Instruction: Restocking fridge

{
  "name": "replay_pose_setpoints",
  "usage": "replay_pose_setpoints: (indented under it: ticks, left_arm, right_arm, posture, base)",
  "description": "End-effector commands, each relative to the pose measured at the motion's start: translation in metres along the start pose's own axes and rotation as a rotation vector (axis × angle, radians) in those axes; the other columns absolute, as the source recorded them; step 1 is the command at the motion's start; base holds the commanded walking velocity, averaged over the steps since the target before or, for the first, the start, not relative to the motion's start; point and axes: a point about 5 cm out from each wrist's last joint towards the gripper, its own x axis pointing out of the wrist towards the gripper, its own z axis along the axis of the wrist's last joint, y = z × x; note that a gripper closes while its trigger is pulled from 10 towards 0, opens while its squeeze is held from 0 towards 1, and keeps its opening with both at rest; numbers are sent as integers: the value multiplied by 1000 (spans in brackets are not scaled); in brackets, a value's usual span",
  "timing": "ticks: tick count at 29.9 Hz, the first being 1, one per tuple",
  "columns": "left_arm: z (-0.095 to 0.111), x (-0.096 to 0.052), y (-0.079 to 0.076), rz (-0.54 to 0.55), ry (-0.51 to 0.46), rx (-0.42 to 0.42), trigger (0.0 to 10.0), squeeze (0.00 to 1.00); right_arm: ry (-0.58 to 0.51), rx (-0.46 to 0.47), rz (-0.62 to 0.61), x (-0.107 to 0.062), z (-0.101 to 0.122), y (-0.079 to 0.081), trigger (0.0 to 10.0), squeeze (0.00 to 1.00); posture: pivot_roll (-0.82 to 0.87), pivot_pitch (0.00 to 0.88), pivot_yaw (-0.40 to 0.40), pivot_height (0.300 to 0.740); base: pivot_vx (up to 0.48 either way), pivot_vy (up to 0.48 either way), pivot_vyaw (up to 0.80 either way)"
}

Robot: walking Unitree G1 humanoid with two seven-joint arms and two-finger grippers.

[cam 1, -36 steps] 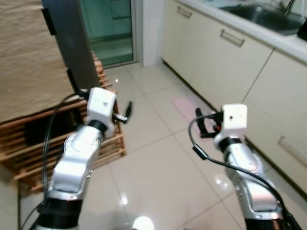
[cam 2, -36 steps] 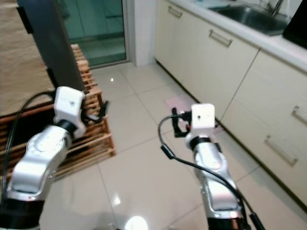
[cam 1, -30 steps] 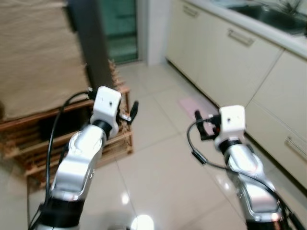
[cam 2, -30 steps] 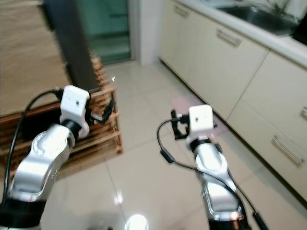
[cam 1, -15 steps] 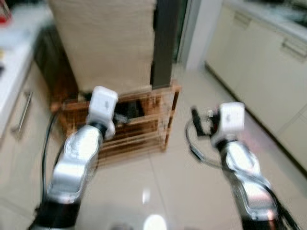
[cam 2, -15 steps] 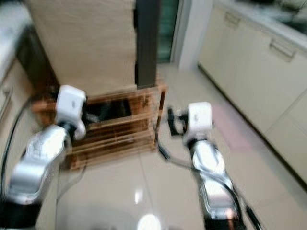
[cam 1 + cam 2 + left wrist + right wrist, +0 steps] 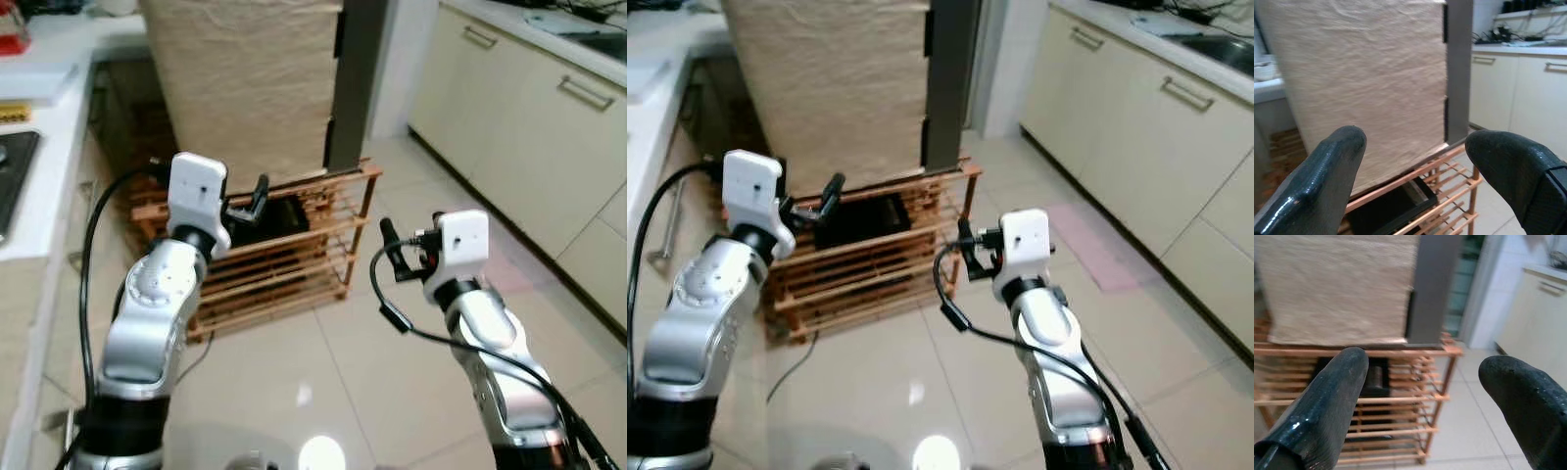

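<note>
No fridge and no goods to stock can be made out, so the relation that matters is between the two empty pincers and what stands straight ahead of them. The left pincer (image 7: pixel 257 199) is raised at chest height with its fingers spread and nothing between them; the right pincer (image 7: pixel 388 245) is held at much the same height, likewise open and empty. Both point forward at a low wooden slatted rack (image 7: pixel 294 257) on the tiled floor (image 7: pixel 323 362), which carries a dark box-like object (image 7: pixel 862 219) on its upper tier. On top of the rack rises a tall body draped in beige cloth (image 7: pixel 245 78) with a dark grey upright panel (image 7: pixel 351 78) at its right edge; whether that is the fridge cannot be told. The left pincer is the nearer to the rack, almost over its top rail, while the right sits off the rack's right end, over open floor. Cream cabinets (image 7: pixel 529 108) run along the right, a white surface (image 7: pixel 44 127) along the left. I judge the robot is only approaching, with nothing to grasp yet.
</note>
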Motion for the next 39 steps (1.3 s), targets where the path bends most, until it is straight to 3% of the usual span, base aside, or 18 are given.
replay_pose_setpoints:
  ticks: [1,8,12,20,23,30,34,37,39]
  left_arm:
    - [8,1,2,1,-31,13,10000,0]
    - [8,1,4,5,-32,12,10000,0]
    - [7,1,3,3,-29,15,10000,0]
    - [6,2,0,-15,-24,15,10000,0]
    - [6,3,-3,-27,-26,7,10000,0]
    - [2,3,-4,-22,0,0,10000,0]
    - [3,-3,-2,1,-43,-15,10000,0]
    - [4,-14,1,-27,-89,-86,10000,0]
    - [2,-19,2,-49,-87,-91,10000,0]
  right_arm:
    - [-43,-1,-11,2,9,-2,10000,0]
    - [-46,-3,-17,4,9,-4,10000,0]
    - [-46,47,-47,4,9,-7,10000,0]
    - [-52,35,-59,2,9,-9,10000,0]
    - [-47,99,-87,0,8,-12,10000,0]
    - [-49,76,-77,-3,8,-12,10000,0]
    - [-56,85,-53,-7,8,-9,10000,0]
    - [-64,98,3,-13,6,-3,10000,0]
    - [-61,100,19,-15,4,-1,10000,0]
  posture:
    - [30,0,-35,740]
    - [35,0,-37,740]
    - [36,0,-37,740]
    - [27,0,-31,740]
    - [21,0,-29,740]
    - [17,0,-29,740]
    - [19,0,-34,740]
    - [24,0,-41,740]
    - [24,0,-43,740]
  base:
    - [469,0,663]
    - [470,0,653]
    - [472,0,0]
    - [472,0,0]
    - [469,0,-625]
    - [439,0,-523]
    - [0,0,0]
    - [0,0,0]
    - [0,0,0]
